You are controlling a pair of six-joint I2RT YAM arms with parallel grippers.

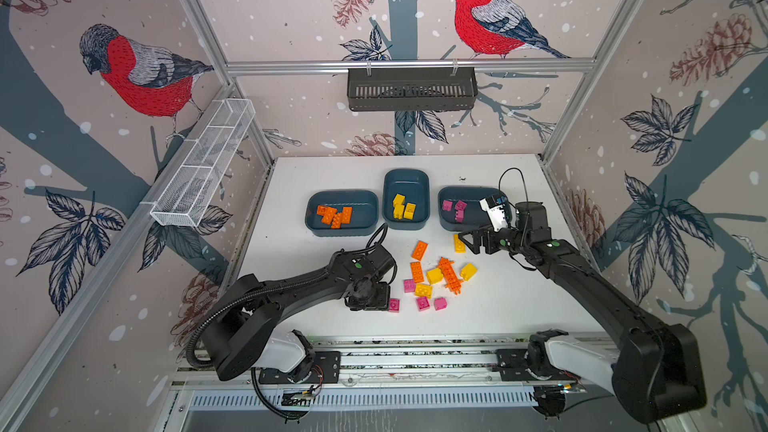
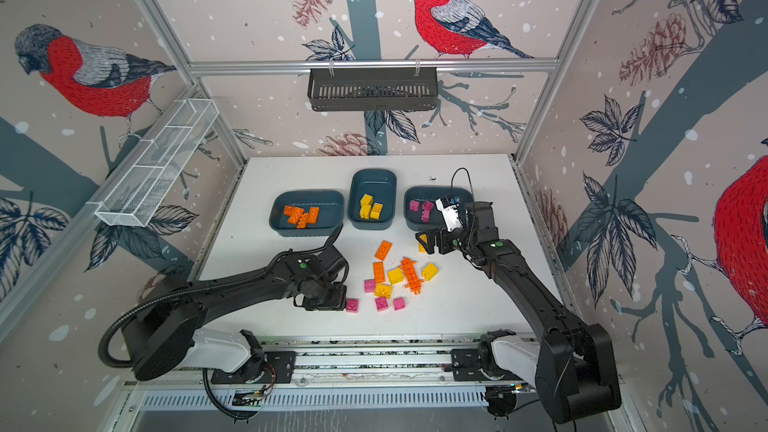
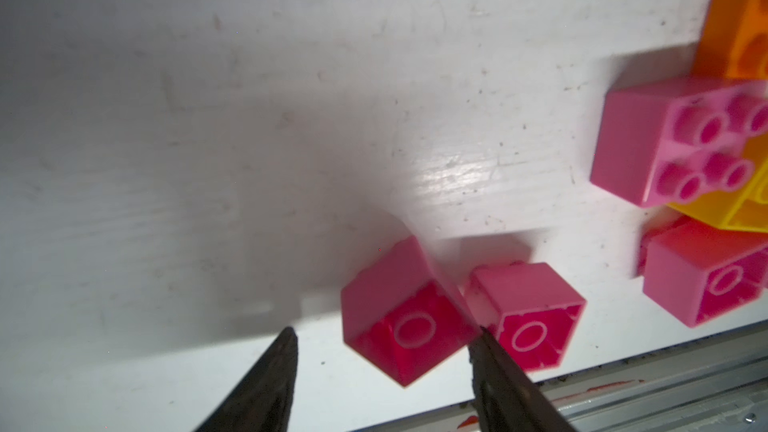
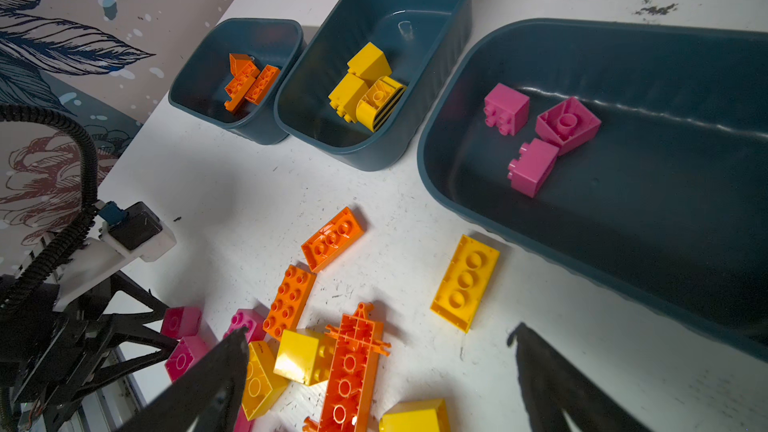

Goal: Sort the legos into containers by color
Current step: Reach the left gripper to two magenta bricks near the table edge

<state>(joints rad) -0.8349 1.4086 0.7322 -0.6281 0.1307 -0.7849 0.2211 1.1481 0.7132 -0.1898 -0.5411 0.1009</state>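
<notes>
Two dark fingers (image 3: 270, 384) of the left gripper (image 3: 382, 336) stand parted around a pink brick (image 3: 399, 313) that lies hollow side up close to the near edge of the desk (image 1: 519, 309). One finger seems to touch its corner and the other is clear of it, though blur makes contact hard to judge. A second pink brick (image 3: 528, 317) lies just beside it. Such a brick should be light, rigid and hollow, with smooth glossy walls that slip easily, so I would pinch it across two flat opposite walls, squared to the fingers; taken on a corner it will likely twist out. The right gripper (image 1: 466, 241), fingers spread wide and holding nothing, hovers over a yellow oblong brick (image 4: 465, 282) just near of the right tub (image 4: 665, 209), which holds pink bricks. The middle tub (image 1: 405, 182) holds yellow, the left tub (image 1: 365, 203) orange. Between the arms the unsorted legos (image 1: 434, 275) lie loose, among them a long spiky orange piece (image 1: 449, 275), best taken across its narrow width. White, scuffed and faintly shiny, the desk should let bricks slide. Bird-patterned walls (image 1: 291, 14) enclose it, with a black slotted basket (image 1: 411, 89) on the far wall and a white mesh tray (image 1: 203, 164) on the left.
</notes>
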